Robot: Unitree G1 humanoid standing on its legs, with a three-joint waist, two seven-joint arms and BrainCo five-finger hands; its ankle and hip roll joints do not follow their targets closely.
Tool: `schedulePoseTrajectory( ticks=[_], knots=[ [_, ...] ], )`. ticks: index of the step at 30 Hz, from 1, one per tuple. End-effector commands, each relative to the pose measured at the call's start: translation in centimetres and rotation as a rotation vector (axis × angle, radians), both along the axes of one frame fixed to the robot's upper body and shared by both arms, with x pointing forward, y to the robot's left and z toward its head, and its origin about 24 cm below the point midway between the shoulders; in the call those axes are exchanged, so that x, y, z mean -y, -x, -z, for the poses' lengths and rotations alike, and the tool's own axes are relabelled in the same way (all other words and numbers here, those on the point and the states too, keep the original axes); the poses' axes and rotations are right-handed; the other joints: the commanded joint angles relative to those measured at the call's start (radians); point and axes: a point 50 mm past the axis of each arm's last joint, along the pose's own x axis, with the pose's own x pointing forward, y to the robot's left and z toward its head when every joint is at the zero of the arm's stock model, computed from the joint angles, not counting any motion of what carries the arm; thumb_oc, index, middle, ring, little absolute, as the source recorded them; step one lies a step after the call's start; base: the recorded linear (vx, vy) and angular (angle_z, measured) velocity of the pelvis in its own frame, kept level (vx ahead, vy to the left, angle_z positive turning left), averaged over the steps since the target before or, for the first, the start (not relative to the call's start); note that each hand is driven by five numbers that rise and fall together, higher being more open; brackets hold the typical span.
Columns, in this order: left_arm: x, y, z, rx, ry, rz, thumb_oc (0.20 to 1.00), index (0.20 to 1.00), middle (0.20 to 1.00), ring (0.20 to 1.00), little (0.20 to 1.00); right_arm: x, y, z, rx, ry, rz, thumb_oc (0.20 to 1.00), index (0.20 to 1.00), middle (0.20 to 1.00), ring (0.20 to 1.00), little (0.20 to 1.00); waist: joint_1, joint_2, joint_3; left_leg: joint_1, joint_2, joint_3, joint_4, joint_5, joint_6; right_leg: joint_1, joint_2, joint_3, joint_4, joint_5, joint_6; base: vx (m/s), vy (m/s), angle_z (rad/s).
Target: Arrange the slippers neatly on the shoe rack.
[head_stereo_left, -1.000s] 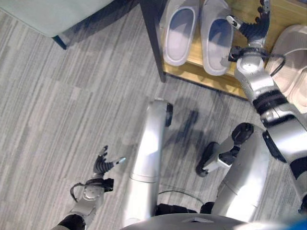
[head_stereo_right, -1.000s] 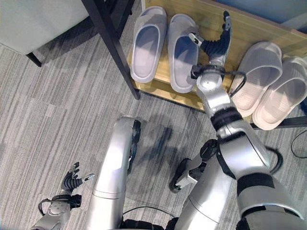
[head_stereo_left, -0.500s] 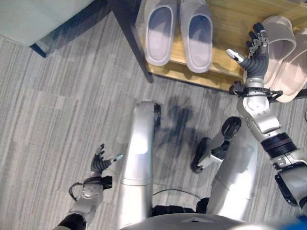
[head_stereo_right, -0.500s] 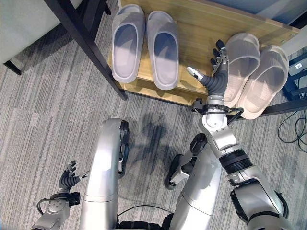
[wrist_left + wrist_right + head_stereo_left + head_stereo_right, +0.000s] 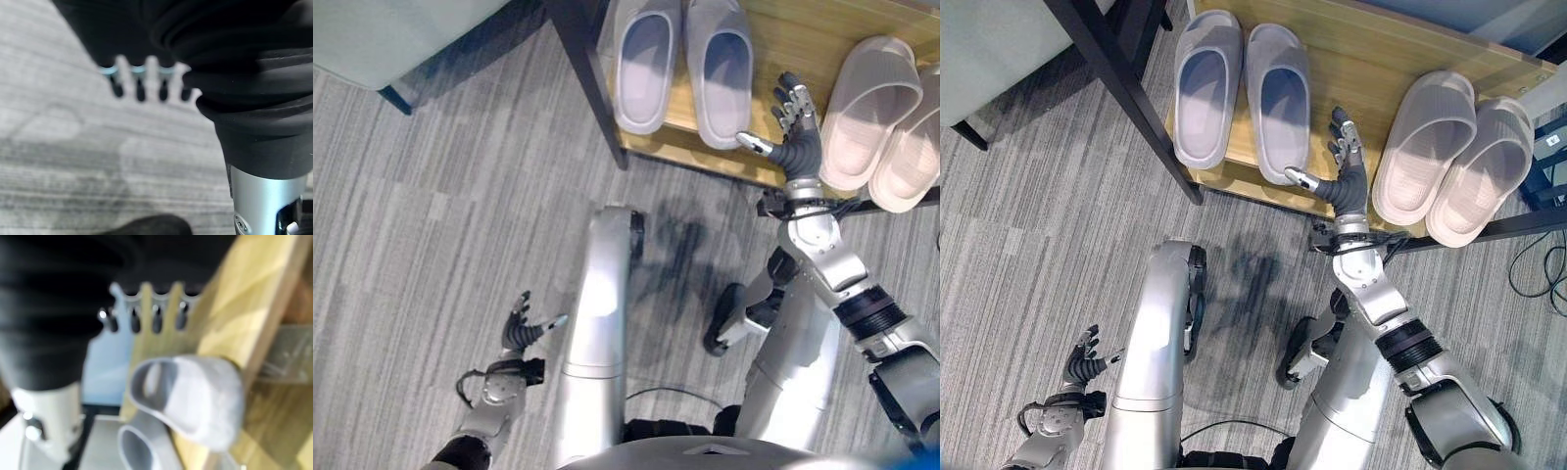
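Observation:
Two grey slippers (image 5: 1206, 88) (image 5: 1278, 98) lie side by side at the left of the wooden shelf (image 5: 1381, 59) of the shoe rack. A beige pair (image 5: 1425, 147) (image 5: 1479, 171) lies side by side at its right, heels hanging past the front edge. My right hand (image 5: 1347, 181) hovers open over the shelf's front edge, between the two pairs, and holds nothing. In the right wrist view its straight fingers (image 5: 146, 316) point over a grey slipper (image 5: 190, 396). My left hand (image 5: 524, 333) hangs open low over the carpet, far from the rack.
A black frame post (image 5: 597, 88) slants along the shelf's left end. A pale green-grey piece of furniture (image 5: 411, 29) stands at the back left. Grey striped carpet (image 5: 431, 225) covers the floor before the rack.
My right hand has drawn back from beside the right grey slipper to the shelf's front edge between the pairs. The camera has shifted. The left hand has stayed put.

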Motion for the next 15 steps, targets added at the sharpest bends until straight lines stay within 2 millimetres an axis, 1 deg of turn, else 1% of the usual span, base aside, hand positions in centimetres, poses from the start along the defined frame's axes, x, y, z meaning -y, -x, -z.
schedulePoseTrajectory(
  ticks=[1,3,5,6,15],
  knots=[
    [0.7,2.0,0.9,-0.048,-0.033,0.033,1.000,1.000,1.000,1.000,1.000,-1.1,1.4,-2.4,0.130,0.026,-0.080,1.000,1.000,1.000,1.000,1.000,0.041,-0.002,0.004,0.035,0.001,-0.021,-0.057,-0.111,-0.025,-0.004,0.026,0.161,-0.022,0.098,-0.049,0.00,0.000,0.00],
    [0.6,1.9,0.7,-0.042,-0.023,0.032,1.000,1.000,1.000,1.000,1.000,-1.5,1.4,-1.7,0.094,0.024,-0.105,1.000,1.000,1.000,1.000,1.000,0.041,-0.001,0.004,0.035,0.002,-0.021,-0.050,-0.111,-0.027,-0.004,0.027,0.161,-0.019,0.096,-0.050,0.00,0.000,0.00],
    [0.6,1.9,0.6,-0.040,-0.021,0.029,1.000,1.000,1.000,1.000,1.000,-1.9,1.5,-1.5,0.086,0.025,-0.120,1.000,1.000,1.000,1.000,1.000,0.041,-0.002,0.004,0.035,0.002,-0.022,-0.048,-0.111,-0.028,-0.004,0.027,0.160,-0.018,0.096,-0.050,0.00,0.000,0.00],
    [0.6,1.6,0.4,-0.028,-0.022,0.027,1.000,1.000,1.000,1.000,1.000,-2.7,1.5,-1.1,0.068,0.051,-0.152,1.000,1.000,1.000,1.000,1.000,0.044,-0.002,0.004,0.035,0.001,-0.024,-0.045,-0.112,-0.029,-0.004,0.029,0.161,-0.016,0.096,-0.049,0.00,0.000,0.00],
    [0.8,1.6,0.6,-0.034,-0.063,0.053,1.000,1.000,1.000,1.000,1.000,-3.6,0.9,0.1,0.017,0.073,-0.154,1.000,1.000,1.000,1.000,1.000,0.055,0.006,0.004,0.035,0.000,-0.027,-0.041,-0.116,-0.028,-0.004,0.029,0.159,-0.012,0.100,-0.049,0.00,0.000,0.00]
  ],
)
